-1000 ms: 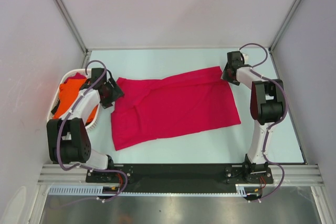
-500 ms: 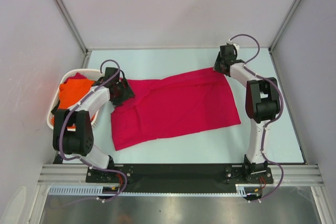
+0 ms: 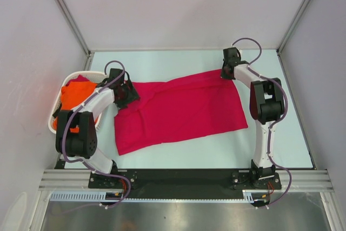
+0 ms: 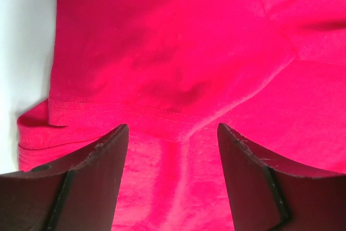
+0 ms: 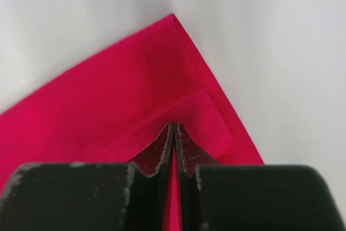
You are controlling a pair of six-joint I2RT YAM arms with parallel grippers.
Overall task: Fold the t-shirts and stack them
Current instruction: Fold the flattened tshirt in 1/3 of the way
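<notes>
Sitting at the far left: a white oval basket (image 3: pixel 52 118) stands at the left edge of the tabletop (image 3: pixel 178 60), with the left arm bending over its right side.
Basket contents: a bright orange t-shirt (image 3: pixel 73 97) lies bunched inside and fills most of the basket; the arm hides part of it.
Left pincer (image 3: pixel 130 94): it is at the far left end of the crimson t-shirt (image 3: pixel 184 106), just right of the basket. The wrist view shows this pincer (image 4: pixel 172 131) spread wide, its two dark fingers well apart. A stitched hem of the red cloth (image 4: pixel 178 52) runs across just ahead of the tips. Nothing is clamped between the fingers, and whether the tips touch the cloth cannot be told.
Crimson t-shirt: it is spread out on the middle of the tabletop with its long side running left to right. It lies slanted, so its right end is farther from the arm bases than its left end. The left half is creased and the right half lies smoother.
Right pincer (image 3: pixel 224 71): it is at the shirt's far right corner. Its wrist view shows the pincer (image 5: pixel 174 128) pressed together, with a thin sliver of the red cloth (image 5: pixel 108 96) nipped between the fingers and a small ridge of fabric leading up to the tips.
Tabletop: the pale surface shows on every side of the crimson shirt.
</notes>
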